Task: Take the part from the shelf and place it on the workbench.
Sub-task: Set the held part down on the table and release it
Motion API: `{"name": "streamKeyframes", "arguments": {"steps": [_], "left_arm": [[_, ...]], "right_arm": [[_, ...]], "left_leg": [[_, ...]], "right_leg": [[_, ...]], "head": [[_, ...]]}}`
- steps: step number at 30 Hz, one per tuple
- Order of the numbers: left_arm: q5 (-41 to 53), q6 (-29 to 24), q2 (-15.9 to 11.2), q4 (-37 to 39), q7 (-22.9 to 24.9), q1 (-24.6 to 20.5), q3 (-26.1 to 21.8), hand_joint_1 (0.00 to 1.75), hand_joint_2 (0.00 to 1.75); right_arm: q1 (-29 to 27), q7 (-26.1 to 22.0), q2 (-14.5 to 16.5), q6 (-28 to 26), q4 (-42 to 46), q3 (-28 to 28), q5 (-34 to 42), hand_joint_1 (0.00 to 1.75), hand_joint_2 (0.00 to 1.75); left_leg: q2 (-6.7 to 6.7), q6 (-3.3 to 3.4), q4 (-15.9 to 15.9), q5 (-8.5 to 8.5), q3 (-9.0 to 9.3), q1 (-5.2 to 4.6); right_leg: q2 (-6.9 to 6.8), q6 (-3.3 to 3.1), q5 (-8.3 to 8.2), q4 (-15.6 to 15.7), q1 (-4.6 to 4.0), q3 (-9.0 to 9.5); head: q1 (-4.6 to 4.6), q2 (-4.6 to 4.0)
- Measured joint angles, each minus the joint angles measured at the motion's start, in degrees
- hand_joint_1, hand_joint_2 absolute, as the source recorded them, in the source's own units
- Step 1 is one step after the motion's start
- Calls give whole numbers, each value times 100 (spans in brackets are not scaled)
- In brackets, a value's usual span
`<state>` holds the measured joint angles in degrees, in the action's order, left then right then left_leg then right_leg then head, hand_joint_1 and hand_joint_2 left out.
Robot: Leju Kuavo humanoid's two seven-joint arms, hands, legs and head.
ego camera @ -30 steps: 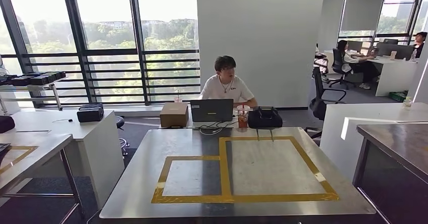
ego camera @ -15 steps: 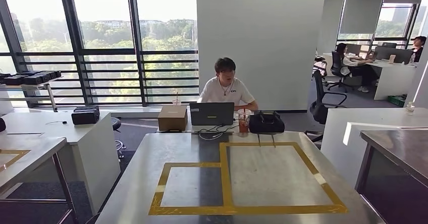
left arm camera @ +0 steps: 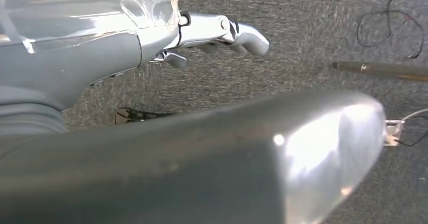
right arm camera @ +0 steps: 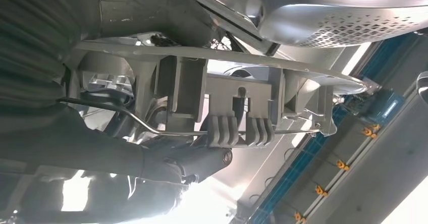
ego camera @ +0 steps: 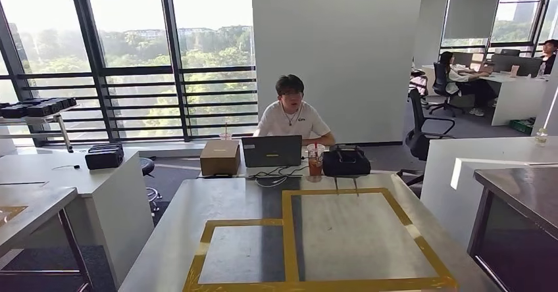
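Part point(right arm camera: 237, 103) in R hand point(right arm camera: 166, 158), fingers hidden

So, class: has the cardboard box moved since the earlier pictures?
No. The cardboard box stays just left of the laptop; the camera shifted.

Left hand point(left arm camera: 212, 35), left wrist view: it reaches out from the grey cover at the wrist, hanging above carpeted floor. Its silver fingers point(left arm camera: 247, 35) lie extended, close together and slightly curled at the tips, with nothing between them. A broad silver part of the robot's body crosses the foreground. Right hand point(right arm camera: 166, 158), right wrist view: the dark thumb and palm sit beneath a grey moulded part point(right arm camera: 237, 108) and press against it; a thin wire rod on the part runs just above the thumb. The other fingers are hidden behind the part.
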<state>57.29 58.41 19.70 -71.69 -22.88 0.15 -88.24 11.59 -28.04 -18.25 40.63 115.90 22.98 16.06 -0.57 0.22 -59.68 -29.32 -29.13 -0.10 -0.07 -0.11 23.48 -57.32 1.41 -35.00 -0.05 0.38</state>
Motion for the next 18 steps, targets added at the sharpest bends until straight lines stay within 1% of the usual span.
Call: {"name": "streamKeyframes", "arguments": {"steps": [1, 2, 3, 4, 5, 6, 7, 8, 9, 10, 11, 12, 13, 15, 16, 17, 18], "left_arm": [[26, -16, -2, -4, -21, -12, -2, 0, 0], [48, -39, -1, -4, -44, -19, -2, 0, 0], [73, -61, 0, -2, -63, -24, -2, 0, 0], [91, -74, 1, 1, -80, -26, -3, 0, 0], [106, -82, 1, 3, -93, -26, -3, 0, 0], [115, -84, 1, 6, -103, -27, -4, 0, 0], [127, -84, 1, 6, -113, -27, -4, 0, 0], [139, -86, 0, 4, -125, -27, -4, 0, 0], [150, -90, -10, -7, -137, -27, -4, 0, 0], [160, -93, -19, -18, -151, -31, -3, 0, 0], [163, -96, -28, -29, -167, -40, -3, 0, 0], [165, -98, -35, -39, -179, -48, -2, 0, 0], [166, -97, -32, -39, -187, -55, -2, 0, 0], [177, -97, -17, -39, -195, -62, -2, 0, 0], [191, -97, -7, -38, -197, -65, -2, 0, 0], [210, -97, 3, -31, -198, -71, 0, 0, 0], [226, -97, 9, -20, -201, -76, 2, 0, 0]], "right_arm": [[-21, -4, -3, -1, 16, -26, -24, 175, 175], [-42, -11, -3, -2, 33, -48, -47, 175, 175], [-64, -18, -2, -3, 47, -65, -65, 175, 175], [-90, -23, -1, -4, 59, -80, -79, 175, 175], [-119, -24, 2, -4, 70, -95, -91, 175, 175], [-142, -19, 5, -4, 80, -109, -102, 175, 175], [-159, -11, 9, -4, 94, -125, -115, 175, 175], [-170, -2, 15, -4, 113, -142, -127, 175, 175], [-175, 6, 20, -4, 132, -157, -139, 175, 175], [-181, 15, 28, -4, 148, -168, -151, 175, 175], [-191, 25, 36, -4, 164, -176, -163, 175, 175], [-207, 35, 42, -4, 179, -182, -173, 175, 175], [-226, 45, 47, -4, 194, -191, -180, 175, 175], [-256, 62, 46, -5, 229, -220, -195, 175, 175], [-259, 71, 44, -7, 242, -236, -204, 175, 175], [-263, 79, 42, -9, 251, -250, -213, 175, 175], [-268, 86, 42, -10, 255, -260, -222, 175, 175]], "left_leg": [[10, -26, -285, -35, -169, 15], [21, -56, -646, -126, -398, 26], [27, -83, -1023, -279, -657, 36], [30, -100, -1315, -444, -893, 43], [32, -102, -1455, -546, -1053, 46], [34, -87, -1416, -525, -1120, 42], [37, -48, -1182, -357, -1083, 31], [42, 25, -813, -90, -965, 5], [34, 125, -420, 177, -826, -46], [16, 220, -109, 337, -709, -92], [-4, 298, 83, 409, -633, -135], [-27, 352, 183, 413, -596, -164], [-38, 387, 227, 401, -562, -166], [-25, 440, 340, 472, -413, -130], [-17, 454, 367, 492, -338, -109], [-7, 452, 385, 497, -282, -89], [-3, 447, 383, 489, -264, -86]], "right_leg": [[7, -31, 23, 3, 5, 42], [8, -60, 53, 7, -2, 71], [14, -83, 85, 7, -10, 95], [23, -97, 118, 7, -22, 124], [34, -103, 155, 7, -36, 160], [44, -107, 191, 7, -57, 206], [52, -112, 228, 10, -82, 260], [57, -119, 262, 14, -108, 313], [62, -119, 296, 17, -138, 360], [68, -111, 328, 27, -157, 395], [75, -95, 353, 46, -164, 419], [79, -64, 342, 24, -173, 432], [82, -25, 323, 3, -170, 449], [74, 26, 345, -140, -187, 445], [70, 29, 439, -279, -186, 395], [66, 17, 577, -529, -182, 269], [62, 7, 729, -866, -165, 85]], "head": [[-9, 1], [-13, 0], [-21, -1], [-23, -1], [-27, -1], [-32, -1], [-37, -1], [-42, -1], [-43, -1], [-43, -2], [-40, -2], [-42, -2], [-42, -1], [-50, 0], [-49, -1], [-44, -2], [-34, -3]]}}
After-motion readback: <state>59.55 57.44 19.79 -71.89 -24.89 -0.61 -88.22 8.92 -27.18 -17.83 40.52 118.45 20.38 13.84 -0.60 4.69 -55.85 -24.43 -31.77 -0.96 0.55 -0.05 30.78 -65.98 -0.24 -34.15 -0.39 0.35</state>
